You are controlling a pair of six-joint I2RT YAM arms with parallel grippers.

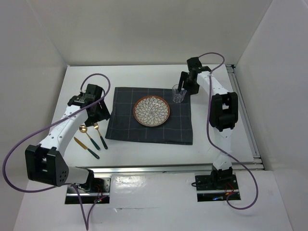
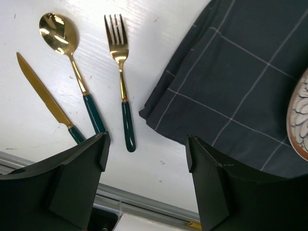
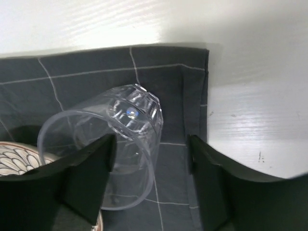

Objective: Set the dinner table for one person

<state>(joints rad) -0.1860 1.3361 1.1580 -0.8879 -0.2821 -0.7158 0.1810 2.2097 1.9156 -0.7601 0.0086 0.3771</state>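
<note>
You see the dinner table (image 1: 149, 155), smooth white with aluminium rails, lying beneath both arms: the left gripper (image 2: 147, 147) spread and empty near its left edge, the right gripper (image 3: 151, 149) likewise spread toward its far right corner.

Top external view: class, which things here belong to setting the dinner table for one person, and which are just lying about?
Belong to the job: dinner table, dark cloth, plate, glass, spoon, fork, knife.

Just lying about: purple cables, arm base plates.
</note>
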